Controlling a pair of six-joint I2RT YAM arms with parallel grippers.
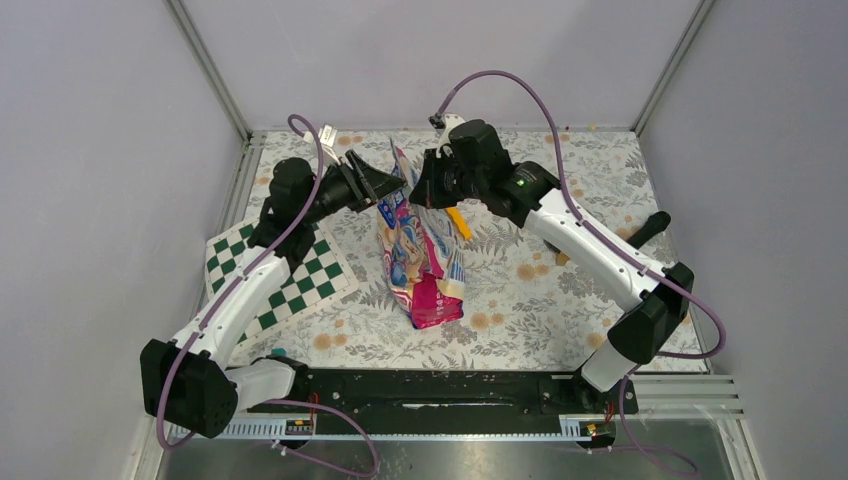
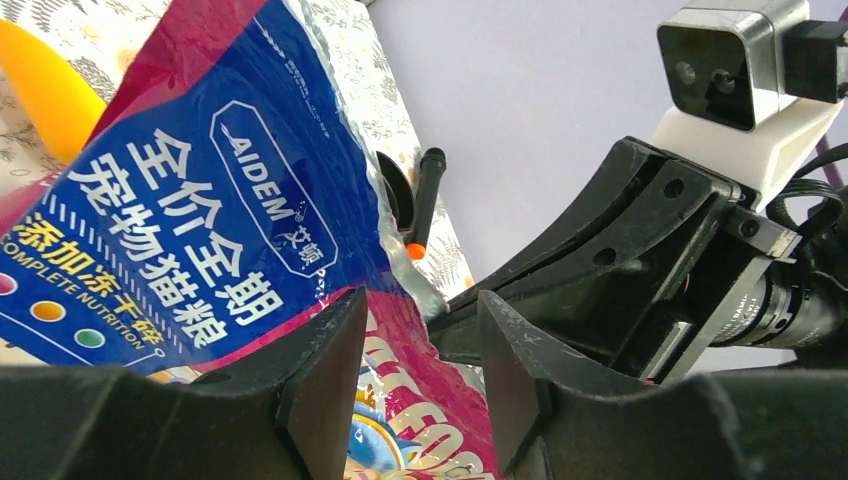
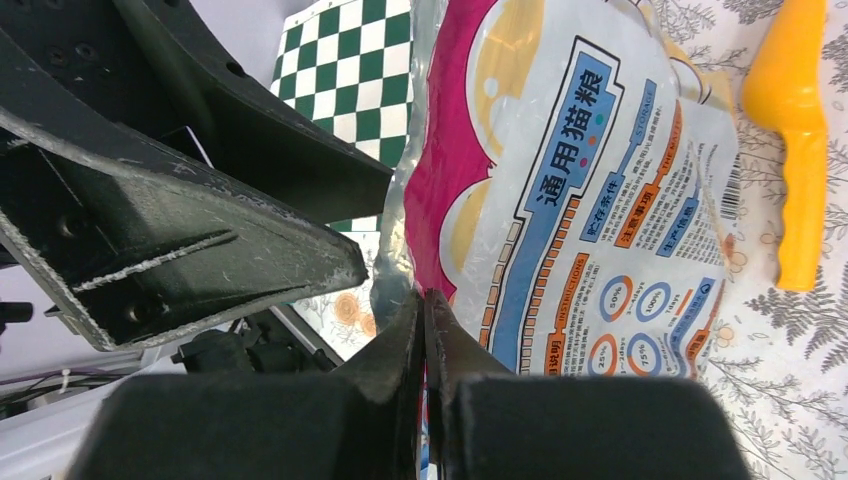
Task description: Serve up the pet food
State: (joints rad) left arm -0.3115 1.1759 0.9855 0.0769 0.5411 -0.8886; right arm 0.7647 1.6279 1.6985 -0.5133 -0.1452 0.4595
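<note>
The glossy pink-blue-white pet food bag point(image 1: 420, 255) stands slanted mid-table, its top held up. My right gripper point(image 1: 419, 193) is shut on the bag's top edge; in the right wrist view the jaws point(image 3: 425, 300) pinch the pink rim of the bag point(image 3: 600, 200). My left gripper point(image 1: 383, 184) is open just left of the bag top. In the left wrist view its fingers point(image 2: 420, 335) stand apart with the bag's point(image 2: 200, 200) pink edge showing between them. The kibble is hidden inside the bag.
An orange scoop point(image 1: 458, 222) lies on the floral cloth right of the bag, also in the right wrist view point(image 3: 800, 150). A green-white checkered mat point(image 1: 280, 275) lies left. A black stick-like object point(image 1: 650, 228) lies at the right. A black bowl point(image 2: 395, 190) sits right of the bag.
</note>
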